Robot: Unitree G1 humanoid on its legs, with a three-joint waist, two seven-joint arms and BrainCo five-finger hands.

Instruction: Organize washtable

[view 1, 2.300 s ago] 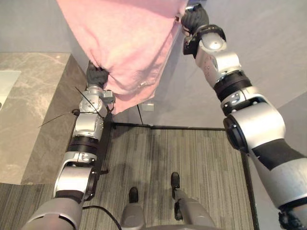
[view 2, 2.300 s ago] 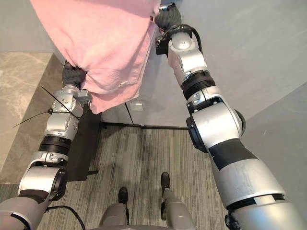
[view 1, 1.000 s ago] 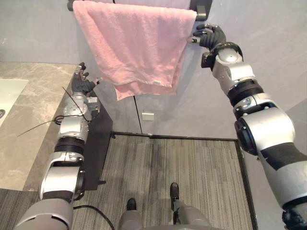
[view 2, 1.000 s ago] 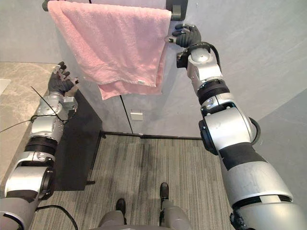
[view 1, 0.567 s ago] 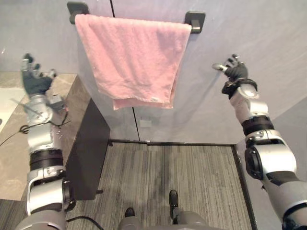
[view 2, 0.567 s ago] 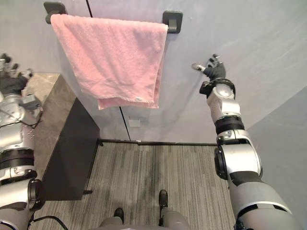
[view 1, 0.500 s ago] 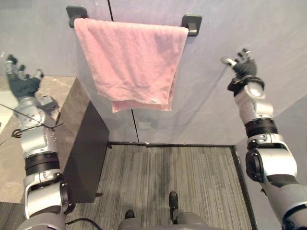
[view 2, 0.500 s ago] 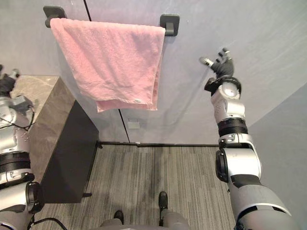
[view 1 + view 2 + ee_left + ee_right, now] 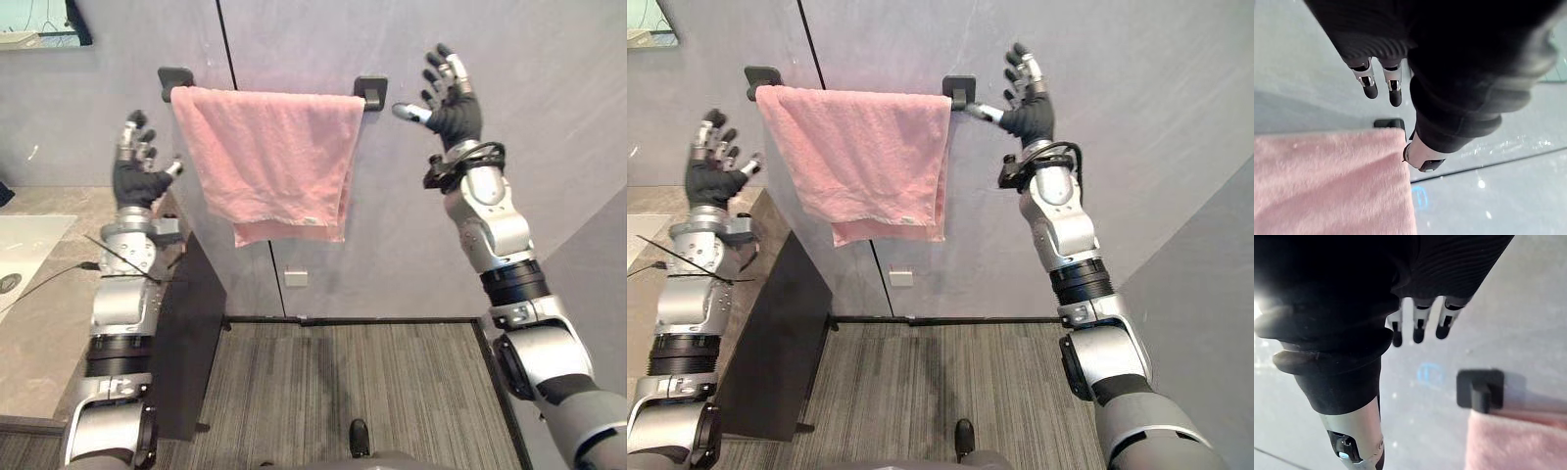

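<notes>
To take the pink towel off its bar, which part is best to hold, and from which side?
Probably its two upper corners, where the pink towel folds over the black bar; it hangs flat before the wall, so come from the front. The open left hand and right hand flank it.

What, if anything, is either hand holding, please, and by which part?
Nothing is held: the left hand and the right hand are both open, either side of the pink terry towel draped over the black wall rail.
</notes>
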